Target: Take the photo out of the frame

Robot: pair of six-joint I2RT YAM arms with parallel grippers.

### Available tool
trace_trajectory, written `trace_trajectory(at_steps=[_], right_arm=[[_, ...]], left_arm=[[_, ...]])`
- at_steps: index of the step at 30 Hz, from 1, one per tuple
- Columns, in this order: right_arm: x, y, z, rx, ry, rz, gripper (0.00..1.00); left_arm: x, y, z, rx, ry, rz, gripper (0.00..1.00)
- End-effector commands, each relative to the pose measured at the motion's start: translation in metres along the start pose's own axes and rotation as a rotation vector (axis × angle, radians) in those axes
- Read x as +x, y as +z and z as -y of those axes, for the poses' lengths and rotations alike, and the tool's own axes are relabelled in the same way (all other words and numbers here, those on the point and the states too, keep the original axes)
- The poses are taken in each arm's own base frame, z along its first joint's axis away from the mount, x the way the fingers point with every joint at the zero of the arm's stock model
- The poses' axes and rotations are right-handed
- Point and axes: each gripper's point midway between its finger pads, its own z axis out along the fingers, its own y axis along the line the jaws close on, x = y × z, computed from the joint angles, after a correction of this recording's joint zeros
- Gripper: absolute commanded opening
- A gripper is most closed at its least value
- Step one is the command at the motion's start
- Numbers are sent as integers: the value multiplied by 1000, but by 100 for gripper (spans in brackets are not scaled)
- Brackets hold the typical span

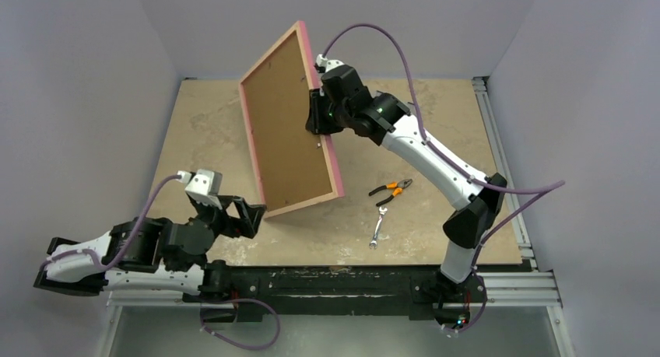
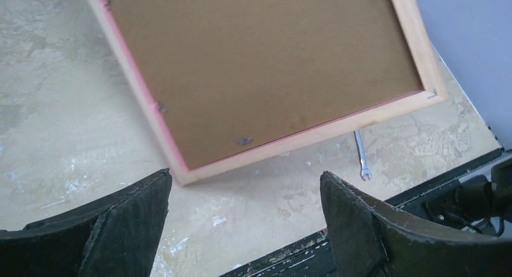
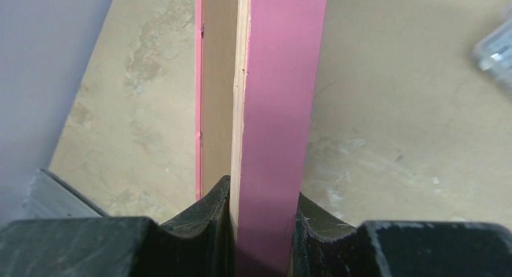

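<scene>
Over the middle of the table [image 1: 202,139], toward 11 o'clock in the top view, the pink frame [image 1: 303,204] hangs tilted in the air with its back to me. My right gripper [image 3: 262,207] is squeezed tight on the frame's side rail. My left gripper [image 2: 244,195] is spread wide and holds nothing, near the frame's low corner at 8 o'clock.

I cannot see the photo. Only its brown backing board [image 1: 288,124] shows, sitting inside the frame, so I think I am at the step of freeing the back.

Next I should draw my left fingers away and set the frame down with my right gripper.

The table is tan and blotchy. Pliers [image 1: 391,190] and a wrench [image 1: 378,229] lie at 4 and 5 o'clock. Plain pale walls [image 1: 78,61] stand around.
</scene>
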Motion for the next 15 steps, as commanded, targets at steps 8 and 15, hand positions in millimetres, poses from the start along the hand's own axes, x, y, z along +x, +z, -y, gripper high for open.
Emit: trace_trajectory(at_steps=[8, 15], right_arm=[[-72, -67, 32, 138, -354, 314, 0], [-104, -93, 23, 205, -506, 445, 0]], left_arm=[[-93, -27, -5, -40, -264, 148, 82], [-106, -5, 29, -63, -148, 85, 87]])
